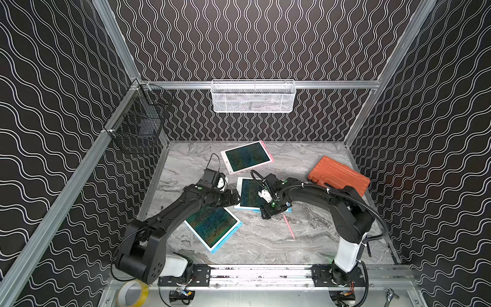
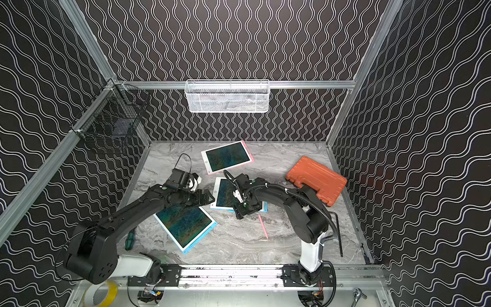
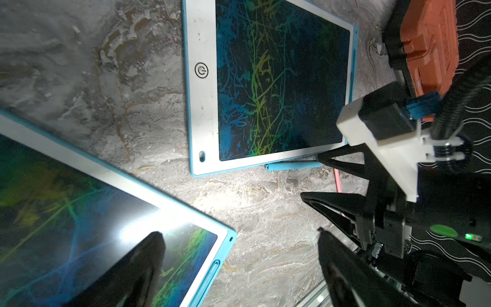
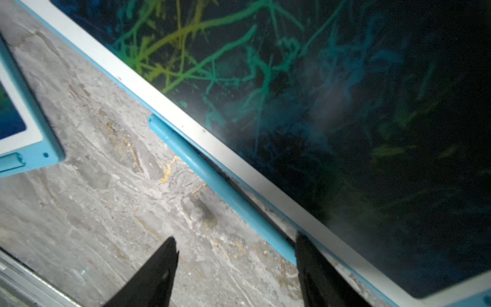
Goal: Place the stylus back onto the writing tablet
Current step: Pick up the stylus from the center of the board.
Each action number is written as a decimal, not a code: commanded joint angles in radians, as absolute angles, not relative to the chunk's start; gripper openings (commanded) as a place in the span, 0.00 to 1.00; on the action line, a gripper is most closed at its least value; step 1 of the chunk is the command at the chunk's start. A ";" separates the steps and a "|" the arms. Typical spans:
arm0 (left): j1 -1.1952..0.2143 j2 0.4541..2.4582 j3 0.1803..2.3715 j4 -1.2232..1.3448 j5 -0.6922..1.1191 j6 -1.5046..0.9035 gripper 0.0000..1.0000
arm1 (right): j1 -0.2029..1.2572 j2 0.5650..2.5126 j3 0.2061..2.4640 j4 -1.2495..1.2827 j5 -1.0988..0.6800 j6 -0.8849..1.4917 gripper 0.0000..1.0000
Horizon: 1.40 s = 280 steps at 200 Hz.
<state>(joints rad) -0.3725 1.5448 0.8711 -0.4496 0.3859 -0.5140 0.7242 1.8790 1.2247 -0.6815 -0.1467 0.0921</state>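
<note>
Right gripper (image 4: 236, 238) straddling blue stylus (image 4: 212, 180), jaws apart

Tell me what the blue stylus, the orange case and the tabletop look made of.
The blue stylus looks plastic: smooth, uniform colour, soft sheen. The orange case is probably moulded plastic, matte with ribbed relief. The tabletop shows grey marble veining, slightly glossy; stone or printed laminate, cannot tell.
</note>
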 commanded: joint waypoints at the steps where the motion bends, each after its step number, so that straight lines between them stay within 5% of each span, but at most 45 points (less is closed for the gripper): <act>1: -0.364 1.557 0.881 -0.442 0.390 -0.481 0.94 | 0.741 1.891 1.244 -0.689 -0.116 0.076 0.70; 195: -0.310 1.522 0.836 -0.448 0.333 -0.445 0.91 | 0.827 1.945 1.242 -0.823 0.015 0.071 0.14; 280: -0.309 1.520 0.818 -0.427 0.330 -0.457 0.91 | 0.831 1.904 1.214 -0.799 -0.049 0.089 0.11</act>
